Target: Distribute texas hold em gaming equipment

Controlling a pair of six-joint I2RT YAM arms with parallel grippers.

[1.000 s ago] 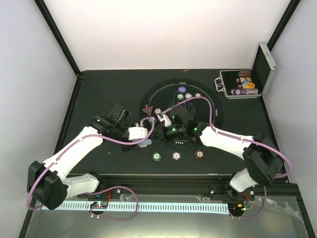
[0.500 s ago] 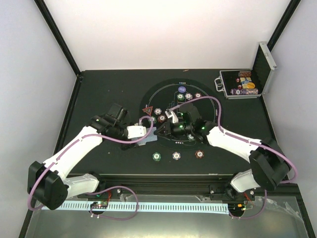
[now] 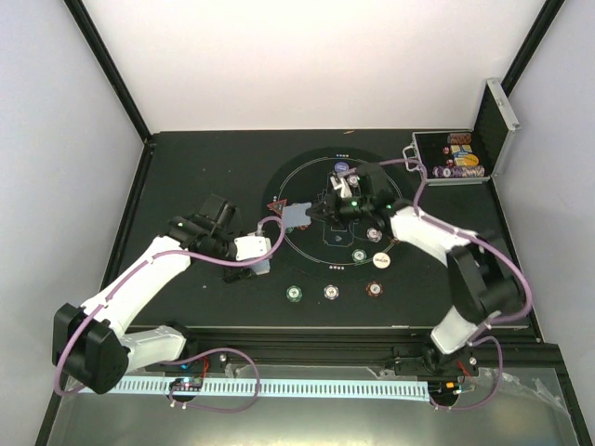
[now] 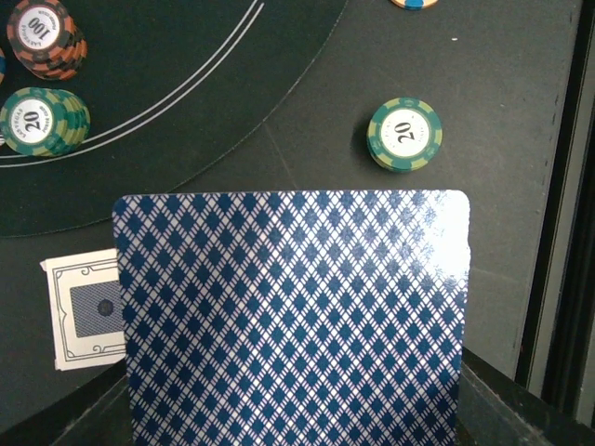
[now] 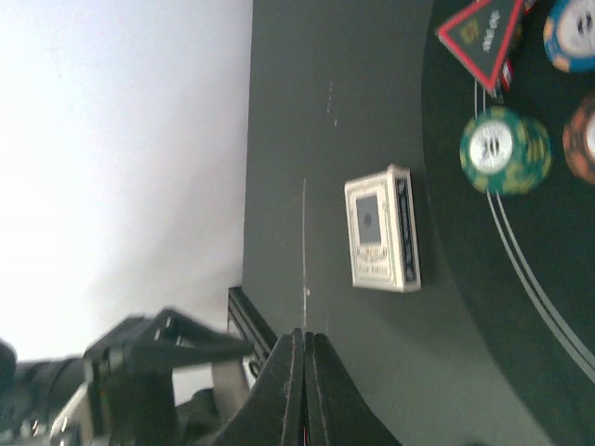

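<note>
While the left gripper (image 3: 262,263) clamps the deck (image 4: 288,316) beside the mat (image 3: 297,177), the right gripper (image 5: 304,336), closed on one card (image 3: 297,216), extends it leftward over the mat

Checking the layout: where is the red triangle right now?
Top view: the red triangle lies just inside the round mat's left edge, beside a green chip.

A playing card (image 4: 293,321) with a blue diamond-patterned back is seen filling the lower centre of the frame. Just left of it, a small card box (image 4: 85,311) lies flat. A green chip (image 4: 403,136) marked 20 is seen upper right. At upper left, a green stack (image 4: 42,121) and an orange-brown stack (image 4: 45,37) rest on the lined black mat (image 4: 186,74).
</note>
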